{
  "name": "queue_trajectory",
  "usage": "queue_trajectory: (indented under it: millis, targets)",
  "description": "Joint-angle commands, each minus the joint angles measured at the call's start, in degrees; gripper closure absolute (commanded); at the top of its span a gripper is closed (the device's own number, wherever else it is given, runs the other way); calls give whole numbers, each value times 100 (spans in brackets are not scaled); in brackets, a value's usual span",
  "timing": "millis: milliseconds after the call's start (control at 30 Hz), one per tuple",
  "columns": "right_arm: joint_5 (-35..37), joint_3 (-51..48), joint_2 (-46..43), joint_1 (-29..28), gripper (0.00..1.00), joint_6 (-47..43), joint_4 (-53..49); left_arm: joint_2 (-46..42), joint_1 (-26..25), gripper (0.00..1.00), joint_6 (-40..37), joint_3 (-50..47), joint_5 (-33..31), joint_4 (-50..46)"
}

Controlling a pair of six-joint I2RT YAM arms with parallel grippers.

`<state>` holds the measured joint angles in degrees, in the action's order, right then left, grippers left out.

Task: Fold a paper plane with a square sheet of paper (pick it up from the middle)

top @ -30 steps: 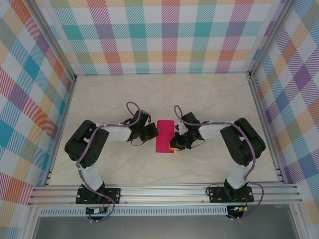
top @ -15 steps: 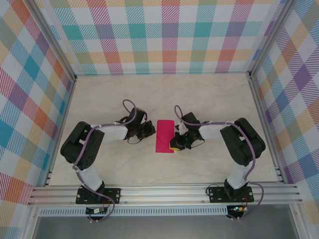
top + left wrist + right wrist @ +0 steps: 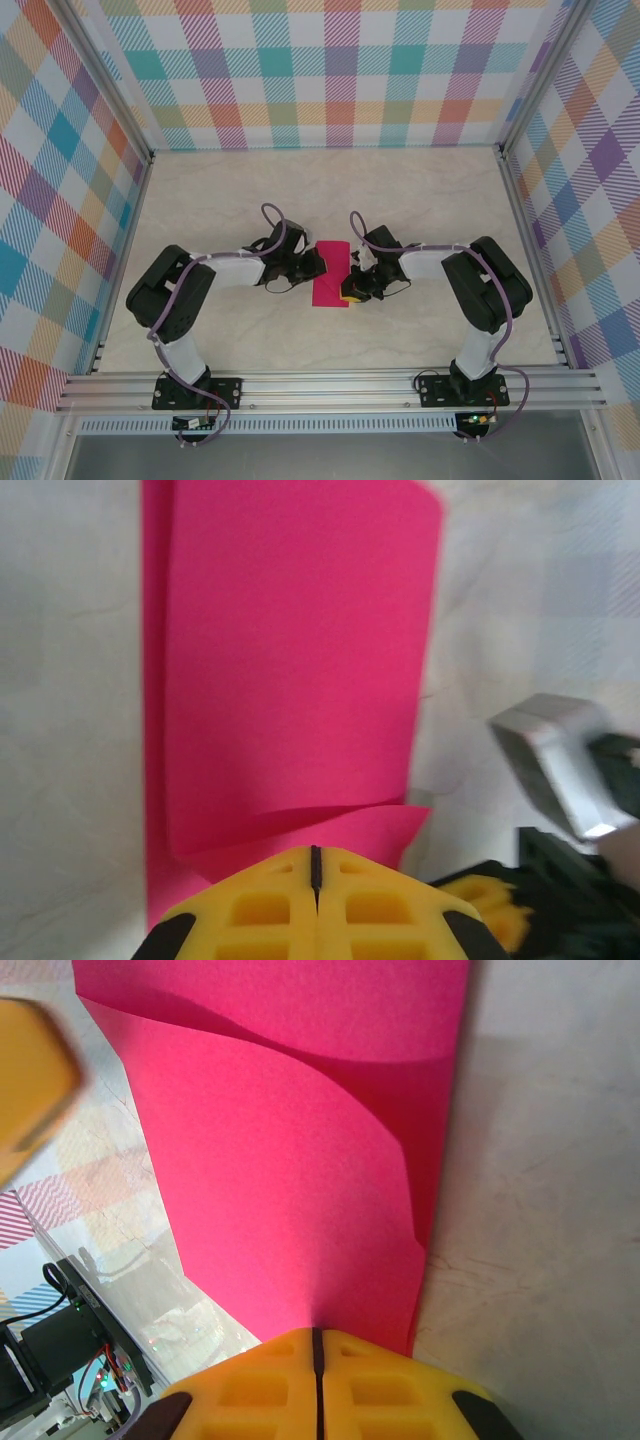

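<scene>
The square sheet of paper [image 3: 331, 274] lies folded into a magenta strip at the table's middle. In the left wrist view the paper [image 3: 290, 660] has its top layer bowed up just ahead of my left gripper [image 3: 315, 852], which is shut, its tips just above the strip's left side [image 3: 313, 268]. My right gripper [image 3: 351, 288] is at the strip's right edge. Seen from the right wrist, the right gripper [image 3: 316, 1332] is shut with the curled upper layer of the paper [image 3: 290, 1160] running into its tips.
The marble-patterned table [image 3: 420, 200] is walled by checked panels [image 3: 330, 70]. An aluminium rail [image 3: 330, 385] runs along the near edge. The right gripper's yellow fingers [image 3: 490, 910] sit close at the left wrist view's lower right.
The left gripper drew back left from the paper, then returned and now sits over its left edge. The right gripper and the paper have stayed put.
</scene>
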<state>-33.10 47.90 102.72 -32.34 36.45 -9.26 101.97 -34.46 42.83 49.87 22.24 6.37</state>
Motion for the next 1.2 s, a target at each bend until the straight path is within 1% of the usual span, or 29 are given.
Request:
queue_trajectory:
  millis: [0, 200, 367, 500, 767, 967, 1167]
  targets:
    - [454, -160, 298, -42, 93, -17, -378, 257, -26, 100, 28, 149, 101, 113]
    - [258, 56, -1, -77, 90, -22, -496, 295, -26, 100, -145, 123, -349, -369]
    - [193, 442, -184, -149, 88, -59, -642, 243, -26, 100, -140, 15, -348, -335]
    - [101, 813, 59, -262, 89, -52, -672, 269, -27, 100, -100, 18, -292, -260]
    - [186, 1328, 730, -359, 91, 79, -668, 327, -35, 100, -57, 14, -221, -181]
    - [467, 1035, 937, -379, 92, 135, -709, 340, -41, 100, -15, -35, -245, -145]
    - [355, 796, 557, -378, 90, 80, -706, 339, -39, 100, -7, -47, -301, -189]
